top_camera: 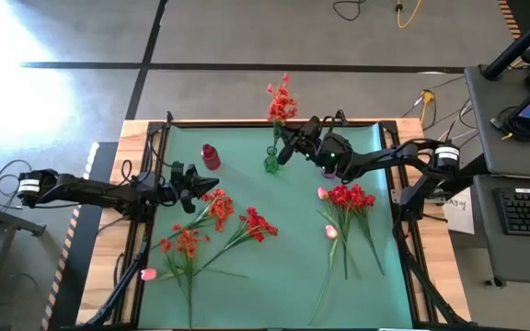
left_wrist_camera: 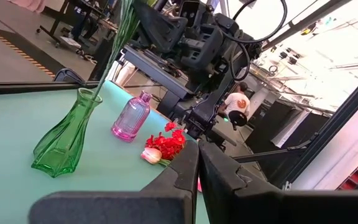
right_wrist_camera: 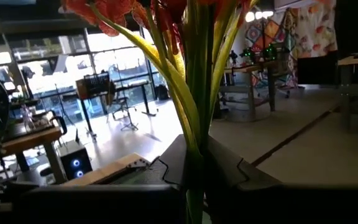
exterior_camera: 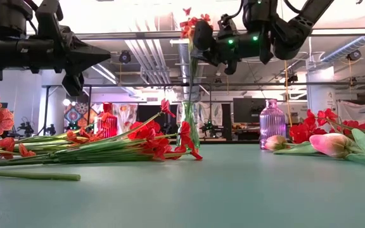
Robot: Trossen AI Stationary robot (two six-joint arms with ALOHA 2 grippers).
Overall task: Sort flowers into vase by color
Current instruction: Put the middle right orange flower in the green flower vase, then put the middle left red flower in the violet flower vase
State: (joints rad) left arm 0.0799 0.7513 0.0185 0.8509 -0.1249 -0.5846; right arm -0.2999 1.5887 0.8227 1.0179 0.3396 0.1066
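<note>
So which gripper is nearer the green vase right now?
Right. The right gripper is just above the green vase, jaws shut on the orange-red flower standing in it. The left gripper hangs well off, over the loose flowers on the mat's left.

Green mat's six o'clock strip lies open for me. Orange-red flowers block nine, deep red flowers three, green vase twelve.

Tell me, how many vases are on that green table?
3: a green glass vase mid-back holding orange-red flowers, a red vase to its left, and a pink ribbed glass vase under the right arm, mostly hidden from above.
</note>
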